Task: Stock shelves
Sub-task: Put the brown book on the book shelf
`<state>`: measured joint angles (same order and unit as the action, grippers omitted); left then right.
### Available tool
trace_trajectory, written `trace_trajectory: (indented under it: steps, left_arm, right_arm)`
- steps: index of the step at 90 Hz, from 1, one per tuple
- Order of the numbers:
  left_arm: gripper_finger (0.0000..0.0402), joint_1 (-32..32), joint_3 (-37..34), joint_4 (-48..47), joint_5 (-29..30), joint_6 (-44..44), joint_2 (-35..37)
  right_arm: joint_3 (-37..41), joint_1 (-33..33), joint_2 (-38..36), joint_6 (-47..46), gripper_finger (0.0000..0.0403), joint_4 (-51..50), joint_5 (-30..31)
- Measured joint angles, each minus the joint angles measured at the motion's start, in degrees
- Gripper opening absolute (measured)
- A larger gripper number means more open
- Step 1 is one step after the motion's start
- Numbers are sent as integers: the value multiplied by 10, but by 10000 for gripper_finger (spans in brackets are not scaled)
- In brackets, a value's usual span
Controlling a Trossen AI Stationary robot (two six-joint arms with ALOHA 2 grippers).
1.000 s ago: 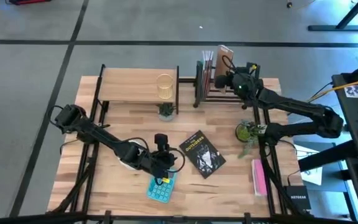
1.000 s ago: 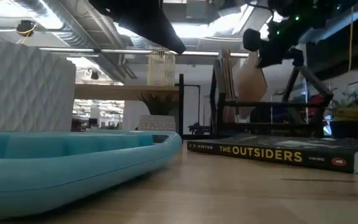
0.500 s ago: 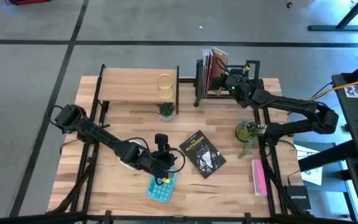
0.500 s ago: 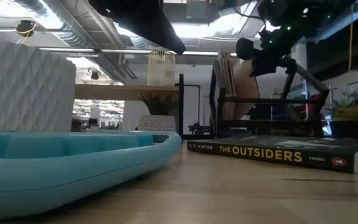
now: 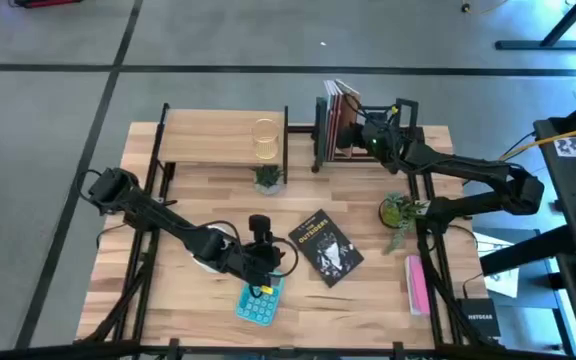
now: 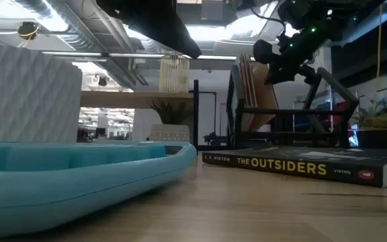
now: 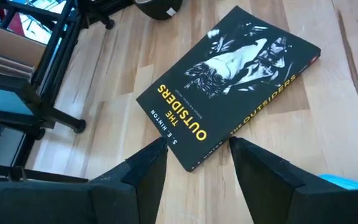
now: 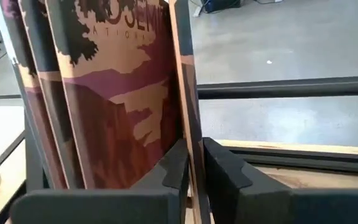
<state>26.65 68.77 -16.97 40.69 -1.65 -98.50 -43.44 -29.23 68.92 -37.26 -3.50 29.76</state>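
2 shelves stand half-stocked as the right pincer [image 8: 193,163] grips a book [image 8: 182,87] in the black rack [image 5: 360,125], while the left pincer [image 7: 194,149] hovers parted over another book [image 5: 324,246] on the worktop [image 5: 363,290].

Bright overhead light — blurred blue foreground

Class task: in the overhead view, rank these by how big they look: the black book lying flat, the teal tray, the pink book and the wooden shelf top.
1. Wooden shelf, clearly largest.
2. Black book.
3. Teal tray and pink book: look alike, and the tray is partly hidden by the left hand, so no ranking.
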Motion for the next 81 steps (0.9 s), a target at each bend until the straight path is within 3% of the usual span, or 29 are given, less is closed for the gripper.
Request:
trace_trajectory:
  steps: [37,81]
  left_arm:
    - [168,0,0,0,0,-1,0]
    - [168,0,0,0,0,-1,0]
  right_arm:
    - [1,-1,-2,3,26,33,-85]
    - [0,0,-5,106,26,35,-153]
